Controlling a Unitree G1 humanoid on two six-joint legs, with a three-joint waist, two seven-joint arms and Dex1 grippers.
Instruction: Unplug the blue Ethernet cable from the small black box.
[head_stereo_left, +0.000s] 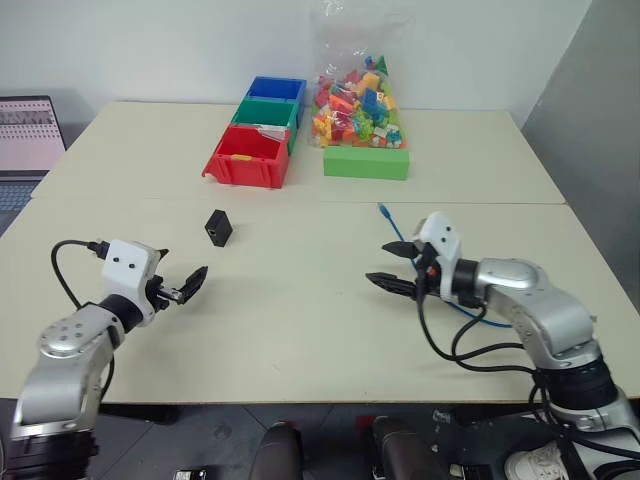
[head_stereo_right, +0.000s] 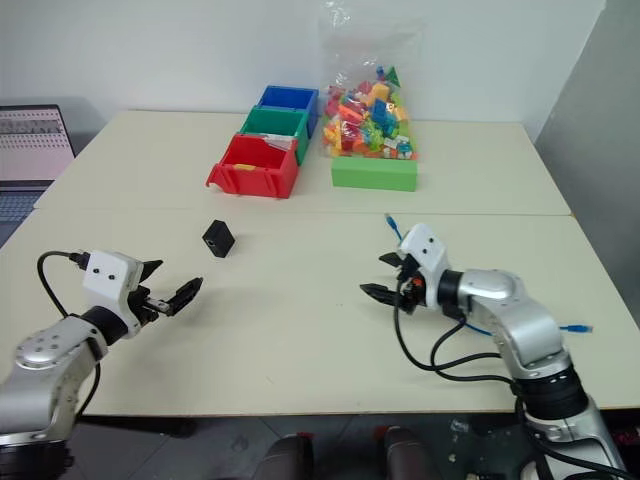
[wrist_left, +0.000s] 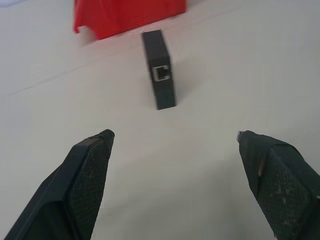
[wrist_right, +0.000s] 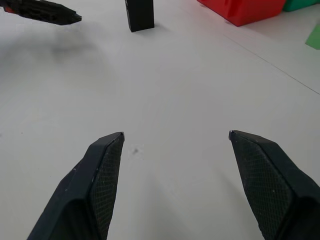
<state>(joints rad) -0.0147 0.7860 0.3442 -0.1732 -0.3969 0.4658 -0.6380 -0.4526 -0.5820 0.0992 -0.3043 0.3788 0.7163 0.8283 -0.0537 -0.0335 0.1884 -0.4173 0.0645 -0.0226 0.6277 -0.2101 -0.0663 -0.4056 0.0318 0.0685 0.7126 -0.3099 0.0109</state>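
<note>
The task looks done. Nearest, the left hand (head_stereo_left: 180, 287) hovers over the counter (head_stereo_left: 300, 320) with its 2 fingers spread and nothing between them. The right hand (head_stereo_left: 398, 268) is on the right, also spread wide and empty.

The cable (head_stereo_left: 392, 224) lies on the right, passing under the right arm, and its far plug is free on the counter. The box (head_stereo_left: 218, 228) stands alone, farther and to the left, well apart from the cable, and its port is empty in the left wrist view. Behind it is the red bin (head_stereo_left: 245, 160). I judge nothing remains except perhaps pulling the arms back.
</note>
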